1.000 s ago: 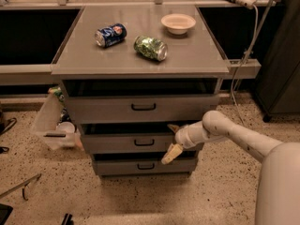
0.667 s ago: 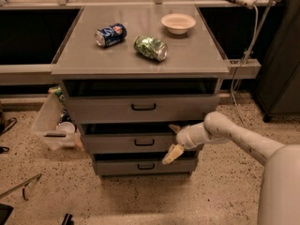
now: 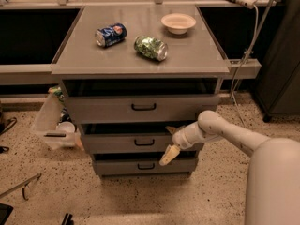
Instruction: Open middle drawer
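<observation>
The middle drawer [image 3: 122, 143] is the grey front with a small black loop handle [image 3: 144, 142], between a taller drawer [image 3: 108, 108] above and a lower drawer [image 3: 117, 166] beneath. It stands out slightly, with a dark gap above its top edge. My gripper [image 3: 169, 149] is at the right part of this drawer's front, right of the handle, reaching in from the right on a pale arm [image 3: 220, 128]. A pale tip hangs down over the drawer's lower edge.
On the cabinet top [image 3: 197, 55] lie a blue can [image 3: 111, 35], a green can [image 3: 151, 48] and a white bowl [image 3: 178, 22]. A clear plastic bin [image 3: 51, 123] stands on the floor at the left. A cable [image 3: 243, 55] hangs at the right. Speckled floor lies in front.
My gripper has shifted very slightly to the left along the drawer front. The middle drawer has not visibly moved.
</observation>
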Motion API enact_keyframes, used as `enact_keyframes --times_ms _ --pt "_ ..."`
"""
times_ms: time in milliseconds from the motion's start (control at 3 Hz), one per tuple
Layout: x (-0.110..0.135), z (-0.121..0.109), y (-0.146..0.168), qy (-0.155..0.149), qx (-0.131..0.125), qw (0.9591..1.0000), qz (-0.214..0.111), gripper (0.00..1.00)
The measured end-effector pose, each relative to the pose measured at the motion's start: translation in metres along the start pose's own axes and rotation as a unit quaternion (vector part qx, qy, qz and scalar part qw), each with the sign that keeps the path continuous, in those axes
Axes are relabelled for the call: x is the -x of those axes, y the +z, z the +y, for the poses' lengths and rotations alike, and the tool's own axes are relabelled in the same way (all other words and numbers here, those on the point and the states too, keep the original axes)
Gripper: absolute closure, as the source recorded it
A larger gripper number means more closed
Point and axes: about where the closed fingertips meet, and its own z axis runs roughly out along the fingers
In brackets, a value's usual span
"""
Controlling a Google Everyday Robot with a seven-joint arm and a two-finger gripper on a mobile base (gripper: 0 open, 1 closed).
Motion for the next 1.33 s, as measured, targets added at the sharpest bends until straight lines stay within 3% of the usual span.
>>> enact_keyframes --times_ms 333,667,1000,1333 --pt "-0.002 0.000 0.014 0.000 0.029 0.9988 0.040 0.00" --pt "-0.003 -0.001 0.021 0.004 0.042 0.9974 0.058 0.00" --pt "0.000 0.008 0.021 0.006 0.054 0.9967 0.060 0.00" --pt "0.006 0.034 0.015 0.014 0.082 0.9959 0.035 0.00"
